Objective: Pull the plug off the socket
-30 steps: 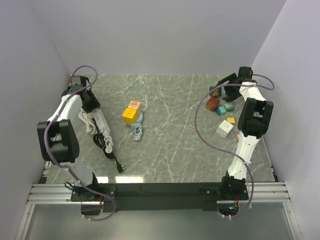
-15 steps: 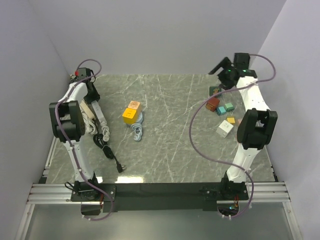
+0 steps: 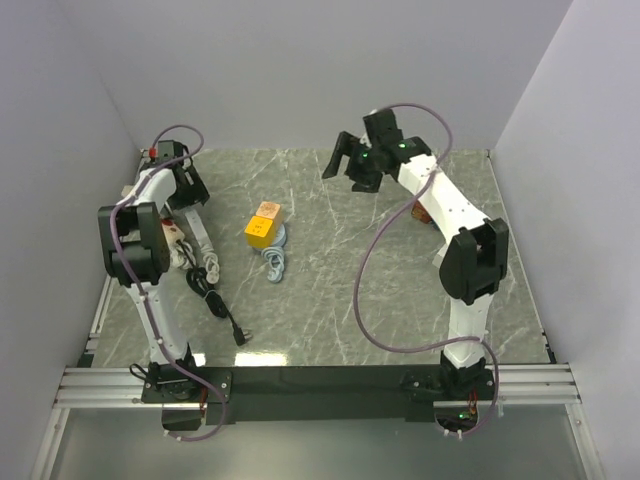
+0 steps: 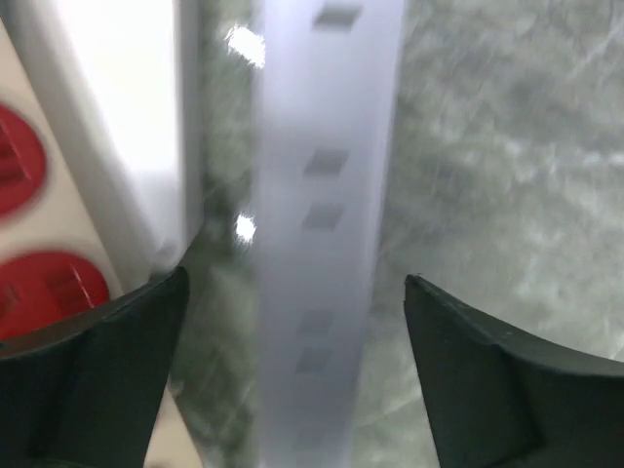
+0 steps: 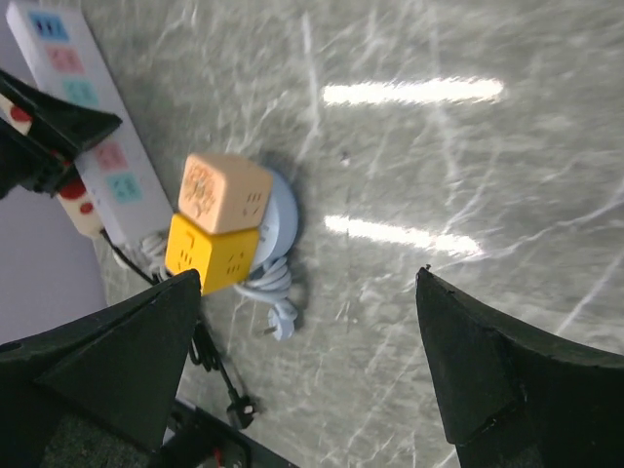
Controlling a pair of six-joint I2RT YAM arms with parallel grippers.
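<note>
A grey-white power strip socket [image 3: 197, 236] lies along the left side of the table, blurred and close in the left wrist view [image 4: 327, 195]. My left gripper [image 3: 192, 200] hangs open just above it, jaws on either side [image 4: 296, 281], touching nothing. A black plug [image 3: 240, 336] on a coiled black cord [image 3: 207, 285] lies loose on the table, apart from the strip. My right gripper [image 3: 343, 171] is open in the air over the back middle [image 5: 310, 275], holding nothing.
Orange [image 5: 224, 190] and yellow [image 5: 216, 255] cube sockets sit on a pale blue round base, its cord and plug [image 5: 283, 327] loose beside them. A second white strip with red switches [image 4: 39, 244] lies left of the grey one. Walls close in on three sides.
The left jaws have opened wide over the strip and come down closer to it. The right arm has swung from the back right corner to the back middle.
</note>
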